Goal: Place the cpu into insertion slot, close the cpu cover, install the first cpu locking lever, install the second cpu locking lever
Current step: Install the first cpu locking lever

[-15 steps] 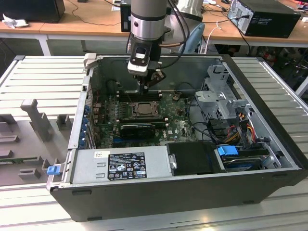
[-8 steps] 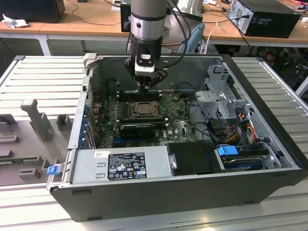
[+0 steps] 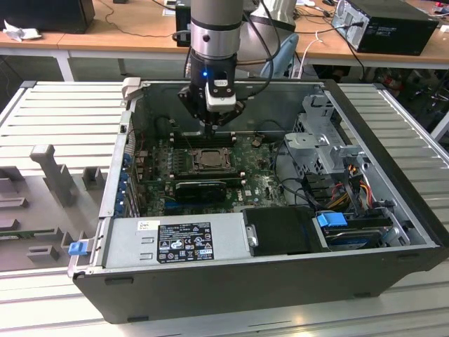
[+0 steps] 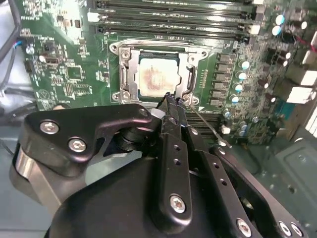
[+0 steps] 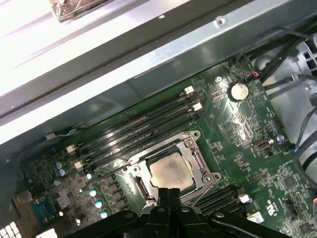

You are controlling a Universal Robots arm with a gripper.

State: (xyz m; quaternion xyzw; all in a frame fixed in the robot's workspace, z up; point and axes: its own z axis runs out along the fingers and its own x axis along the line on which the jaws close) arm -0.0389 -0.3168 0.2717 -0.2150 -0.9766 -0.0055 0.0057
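Claw point(image 4: 171, 100), black metal, pressed together — above the thin silver cpu cover point(image 4: 128, 74) framing the square cpu point(image 4: 157, 75).

Electronics/robotics lab or workshop, not a home. Evidence: dark-grey metal desktop PC case point(image 3: 280, 281) lying open on its side w/ green circuit board point(image 3: 263, 184) exposed, on a pale-grey ribbed metal workbench point(image 3: 63, 112). Grey plastic fixture blocks point(image 3: 49, 168) sit at the exterior view's left. A silver-grey cylindrical robot arm point(image 3: 214, 24) hangs over the case. Bkgd: light wooden desks point(image 3: 133, 31) w/ loose black cables point(image 3: 123, 14) and a second black PC tower point(image 3: 393, 27).
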